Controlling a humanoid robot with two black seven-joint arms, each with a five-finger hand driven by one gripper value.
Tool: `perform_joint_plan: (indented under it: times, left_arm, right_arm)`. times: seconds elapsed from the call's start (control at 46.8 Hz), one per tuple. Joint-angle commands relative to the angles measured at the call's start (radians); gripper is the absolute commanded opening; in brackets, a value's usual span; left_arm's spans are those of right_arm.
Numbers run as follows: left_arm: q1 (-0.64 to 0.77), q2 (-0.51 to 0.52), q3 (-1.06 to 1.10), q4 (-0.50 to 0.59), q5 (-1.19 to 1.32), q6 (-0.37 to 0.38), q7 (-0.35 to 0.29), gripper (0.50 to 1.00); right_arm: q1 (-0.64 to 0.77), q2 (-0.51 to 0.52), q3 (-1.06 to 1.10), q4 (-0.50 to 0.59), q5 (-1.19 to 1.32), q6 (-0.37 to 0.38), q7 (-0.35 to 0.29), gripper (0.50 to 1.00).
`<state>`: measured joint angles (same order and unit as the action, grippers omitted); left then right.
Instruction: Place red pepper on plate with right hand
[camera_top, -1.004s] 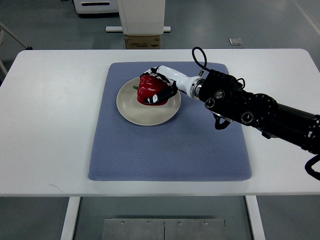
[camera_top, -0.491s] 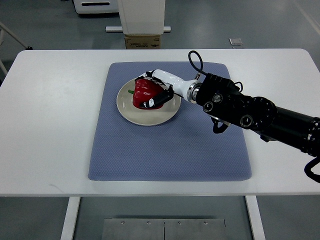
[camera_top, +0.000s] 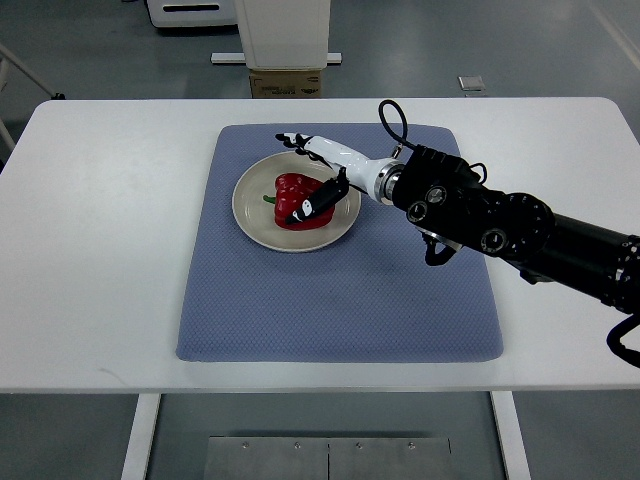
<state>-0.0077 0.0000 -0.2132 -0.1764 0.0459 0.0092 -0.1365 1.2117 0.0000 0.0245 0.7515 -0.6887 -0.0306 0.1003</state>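
Lab: white bench (camera_top: 100, 250), grey floor (camera_top: 100, 50), equipment base (camera_top: 283, 40).

A red pepper (camera_top: 298, 189) with a green stem lies on a cream plate (camera_top: 262, 219). The mat (camera_top: 330, 300) is blue-grey, finely dotted; the bench (camera_top: 100, 250) white. The right hand (camera_top: 318, 172) is white with black fingertips.

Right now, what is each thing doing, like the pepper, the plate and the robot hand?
Red pepper: lying on the plate, stem to the left.
Plate: flat on the blue mat, holding the pepper.
Blue mat: spread flat on the white table.
Right hand: over the pepper, fingers spread, not gripping.
Table: white, holding the mat.
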Motion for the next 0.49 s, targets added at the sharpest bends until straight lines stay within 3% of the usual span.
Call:
perform_joint_plan:
  times: [0.0, 0.47]
  left_arm:
    - [0.0, 0.0, 0.0, 0.0, 0.0, 0.0, 0.0, 1.0]
    - [0.0, 0.0, 0.0, 0.0, 0.0, 0.0, 0.0, 1.0]
  right_arm:
    - [0.002, 0.0, 0.021, 0.0, 0.0, 0.0, -0.002, 1.0]
    - [-0.055, 0.0, 0.221, 0.0, -0.002, 0.0, -0.01, 1.0]
